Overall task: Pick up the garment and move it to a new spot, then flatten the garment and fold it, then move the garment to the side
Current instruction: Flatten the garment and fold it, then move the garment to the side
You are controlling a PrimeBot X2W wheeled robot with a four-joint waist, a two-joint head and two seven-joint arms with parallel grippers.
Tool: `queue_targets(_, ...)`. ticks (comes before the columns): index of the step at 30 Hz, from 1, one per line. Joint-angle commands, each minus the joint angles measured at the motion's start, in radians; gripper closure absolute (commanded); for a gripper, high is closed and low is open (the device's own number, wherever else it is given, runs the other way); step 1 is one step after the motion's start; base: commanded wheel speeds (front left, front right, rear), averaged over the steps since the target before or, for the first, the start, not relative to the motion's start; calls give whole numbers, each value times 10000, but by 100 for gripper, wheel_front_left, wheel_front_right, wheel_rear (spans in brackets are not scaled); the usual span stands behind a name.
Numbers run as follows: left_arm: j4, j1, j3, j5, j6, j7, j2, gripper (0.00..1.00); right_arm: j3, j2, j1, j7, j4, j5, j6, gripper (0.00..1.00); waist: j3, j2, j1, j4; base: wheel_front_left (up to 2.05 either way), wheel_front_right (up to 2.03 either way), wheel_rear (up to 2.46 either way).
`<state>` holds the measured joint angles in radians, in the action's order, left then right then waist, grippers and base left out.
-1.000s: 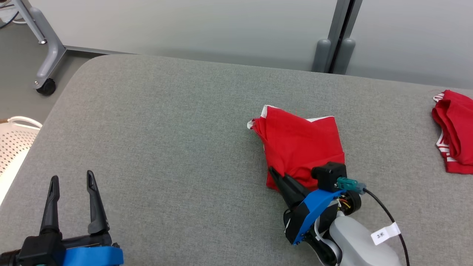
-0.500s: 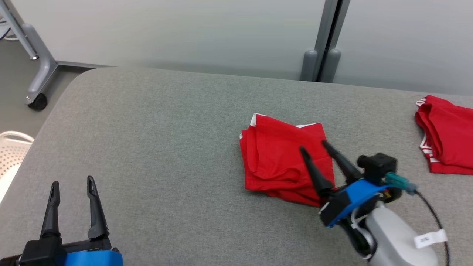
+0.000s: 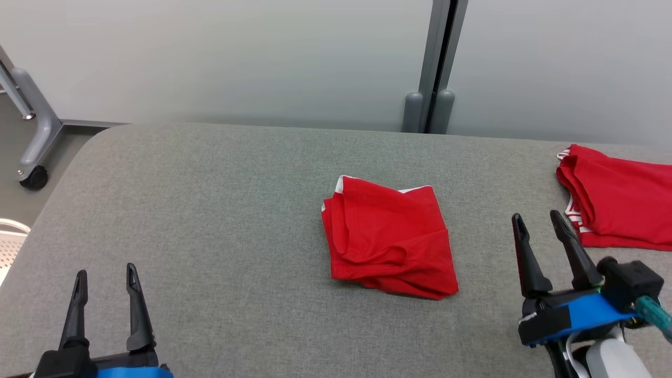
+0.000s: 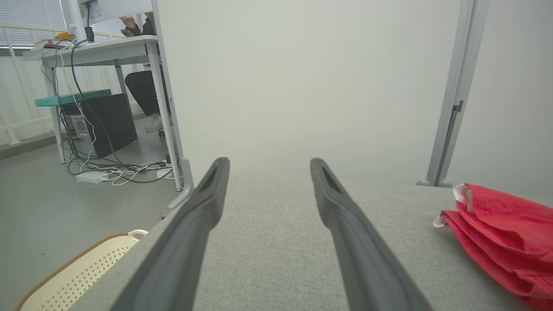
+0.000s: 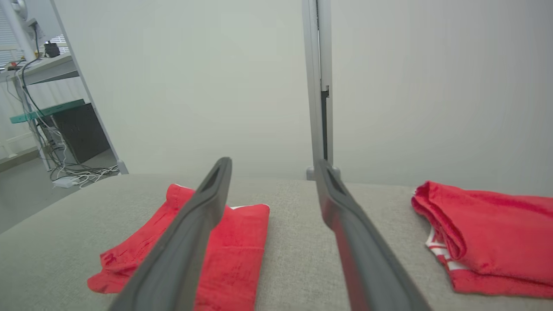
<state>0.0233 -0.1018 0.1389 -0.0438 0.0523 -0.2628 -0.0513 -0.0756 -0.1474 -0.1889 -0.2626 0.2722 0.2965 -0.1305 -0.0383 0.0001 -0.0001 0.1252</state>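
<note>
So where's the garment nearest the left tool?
Head view: the red garment lies on the grey table, left of the right tool; a second garment farther right.

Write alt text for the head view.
Folded red garment centred on a grey table, second red garment at its right edge. Left gripper and right gripper open, empty, at the lower corners.

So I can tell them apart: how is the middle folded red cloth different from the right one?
The middle folded red cloth lies left of the right gripper; the right folded red cloth lies on its other side. The middle one shows plain white edging; the right one shows white stripes. Both are red, folded, untouched.
</note>
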Motion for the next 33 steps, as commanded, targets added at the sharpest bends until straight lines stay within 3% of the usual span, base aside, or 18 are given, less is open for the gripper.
queue_targets(1, 5, -87, 2, 52, 13, -21, -22, 0, 274, 134, 502, -25, -360, -257, -5, 0, 131, -1, 1, -111, 0, 0, 0)
queue_targets(13, 182, -361, 2, 202, 57, -23, -247, 0, 1292, 719, 2370, -26, -1737, -1335, -5, 0, 545, -1, 1, -529, 0, 0, 0)
queue_targets(21, 430, -315, -96, 293, 42, -19, -356, 0, 1268, 890, 2580, 107, -1658, -1721, -3, 0, 672, -1, 1, -603, 0, 0, 0)
queue_targets(33, 148, -326, -322, 201, 86, 978, -544, 0, 1310, 962, 2539, 638, -1603, -1998, -5, 0, 732, -1, 1, -516, 0, 0, 0)
